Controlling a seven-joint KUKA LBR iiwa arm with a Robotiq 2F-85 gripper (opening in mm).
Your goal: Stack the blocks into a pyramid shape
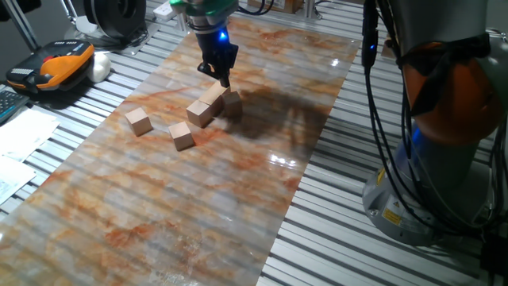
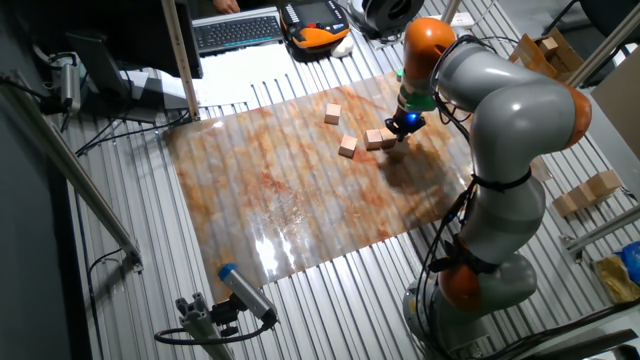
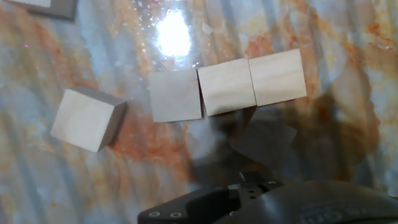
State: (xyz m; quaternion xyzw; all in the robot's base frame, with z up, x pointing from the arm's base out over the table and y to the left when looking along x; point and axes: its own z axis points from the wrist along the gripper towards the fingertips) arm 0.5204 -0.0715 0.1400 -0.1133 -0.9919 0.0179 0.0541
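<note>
Three tan wooden blocks lie side by side in a row [image 3: 226, 87] on the marbled sheet, also seen as the row [image 1: 211, 103] and the row [image 2: 380, 140]. A fourth block [image 1: 182, 135] [image 3: 87, 118] lies loose a little way off the row's end. A fifth block [image 1: 139, 121] [image 2: 333, 114] sits further out. My gripper [image 1: 224, 78] [image 2: 404, 125] hovers just above the far end of the row, its fingers together and holding nothing. Only its dark body [image 3: 261, 199] shows in the hand view.
The marbled sheet [image 1: 198, 206] lies on a slatted metal table [image 1: 349, 222]. An orange-and-black pendant [image 1: 55, 67] and papers sit at the left edge. A keyboard [image 2: 238, 30] lies at the far side. More wooden blocks [image 2: 588, 192] rest off the sheet by the robot base.
</note>
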